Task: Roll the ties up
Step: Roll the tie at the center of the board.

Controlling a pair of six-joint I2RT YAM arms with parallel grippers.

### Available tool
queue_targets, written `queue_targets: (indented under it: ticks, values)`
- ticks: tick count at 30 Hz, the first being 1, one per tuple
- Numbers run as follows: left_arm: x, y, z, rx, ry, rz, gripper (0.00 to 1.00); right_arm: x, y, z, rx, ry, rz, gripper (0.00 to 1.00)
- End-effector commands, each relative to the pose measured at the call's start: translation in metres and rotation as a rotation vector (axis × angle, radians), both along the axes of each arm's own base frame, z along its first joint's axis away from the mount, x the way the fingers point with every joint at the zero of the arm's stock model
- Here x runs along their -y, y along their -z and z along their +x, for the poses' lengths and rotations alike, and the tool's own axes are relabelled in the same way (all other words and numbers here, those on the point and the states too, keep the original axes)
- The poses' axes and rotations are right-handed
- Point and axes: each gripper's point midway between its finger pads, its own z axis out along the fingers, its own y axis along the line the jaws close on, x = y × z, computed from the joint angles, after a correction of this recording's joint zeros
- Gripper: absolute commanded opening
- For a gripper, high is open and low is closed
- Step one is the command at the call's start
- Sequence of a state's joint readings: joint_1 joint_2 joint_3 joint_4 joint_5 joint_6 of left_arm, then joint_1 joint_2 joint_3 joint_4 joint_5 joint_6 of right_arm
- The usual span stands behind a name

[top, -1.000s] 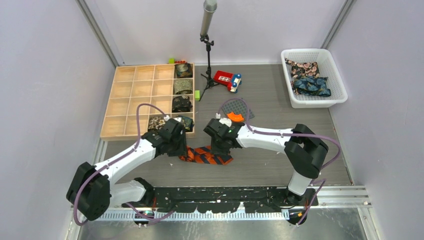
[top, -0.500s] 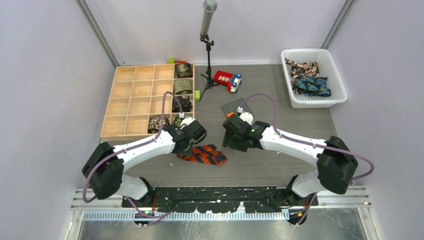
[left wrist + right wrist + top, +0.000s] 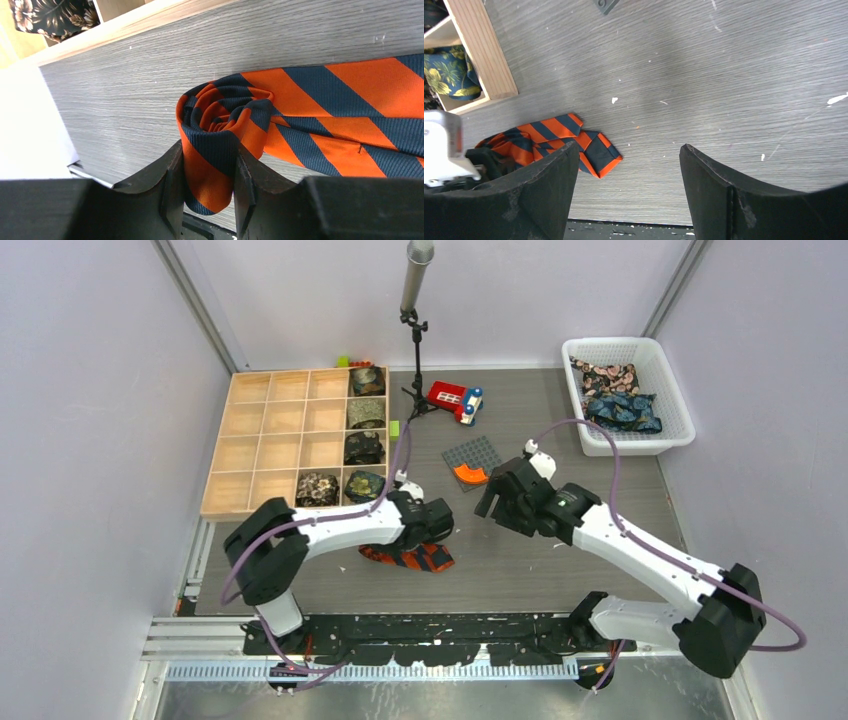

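Observation:
An orange-and-dark striped tie (image 3: 408, 558) lies on the table in front of the arms. Its end is wound into a roll (image 3: 220, 120), and my left gripper (image 3: 207, 156) is shut on that roll, a finger on each side. The loose tail (image 3: 350, 115) stretches flat to the right, its tip (image 3: 596, 152) showing in the right wrist view. My right gripper (image 3: 500, 502) hangs open and empty to the right of the tie (image 3: 544, 137), apart from it. Several rolled ties (image 3: 366, 413) sit in the wooden tray, and dark printed ties (image 3: 620, 405) lie in the white basket.
The wooden compartment tray (image 3: 270, 440) stands at the left, and the white basket (image 3: 640, 445) at the back right. A grey studded plate (image 3: 472, 453) with an orange piece (image 3: 470, 475), a red toy car (image 3: 455, 400) and a microphone stand (image 3: 415, 340) are behind the grippers.
My right gripper opened, let go of the tie and drew back to the right. My left gripper turned almost on the spot with the roll, so less tie lies flat.

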State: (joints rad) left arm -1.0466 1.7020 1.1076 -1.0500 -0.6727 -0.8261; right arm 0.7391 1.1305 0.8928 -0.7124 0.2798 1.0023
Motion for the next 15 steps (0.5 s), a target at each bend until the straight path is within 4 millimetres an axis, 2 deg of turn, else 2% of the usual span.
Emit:
queue_targets:
  ticks: [1, 8, 15]
  values:
    - [0.006, -0.006, 0.002, 0.065, -0.003, 0.091, 0.17, 0.024, -0.020, 0.001, 0.065, 0.050, -0.032, 0.78]
    - [0.039, 0.006, -0.006, 0.040, 0.057, 0.121, 0.17, 0.037, -0.047, -0.003, 0.118, 0.071, -0.019, 0.78]
    - [0.066, 0.022, -0.013, 0.004, 0.091, 0.127, 0.17, 0.042, -0.056, -0.006, 0.139, 0.078, -0.009, 0.78]
